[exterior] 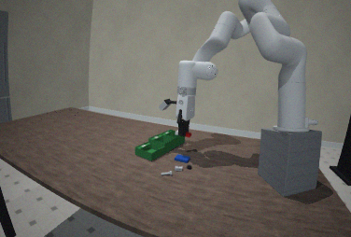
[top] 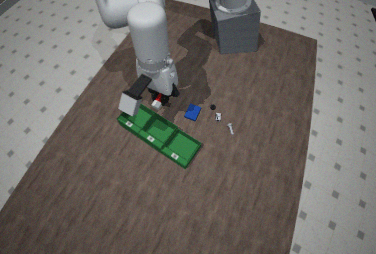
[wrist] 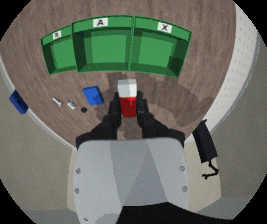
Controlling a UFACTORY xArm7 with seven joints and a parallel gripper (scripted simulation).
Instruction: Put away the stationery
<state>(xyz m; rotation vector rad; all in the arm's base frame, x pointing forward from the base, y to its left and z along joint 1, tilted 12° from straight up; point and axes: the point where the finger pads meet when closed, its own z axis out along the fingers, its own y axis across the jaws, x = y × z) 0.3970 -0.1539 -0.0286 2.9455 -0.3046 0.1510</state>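
And the small black piece (top: 213, 107) (exterior: 189, 167) (wrist: 84, 110) is too tiny to identify; the top view's bin letters blur!

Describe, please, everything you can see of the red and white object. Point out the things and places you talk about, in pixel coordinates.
The red and white object (top: 157, 103) (exterior: 189, 134) (wrist: 128, 98) is a small, smooth-looking block, white at one end and red at the other. The tool (top: 161, 97) (exterior: 182, 134) (wrist: 128, 98) grips it, a black finger against each side of the red part. Its white end points toward the green bins (top: 161, 149) (exterior: 151, 157) (wrist: 132, 45).
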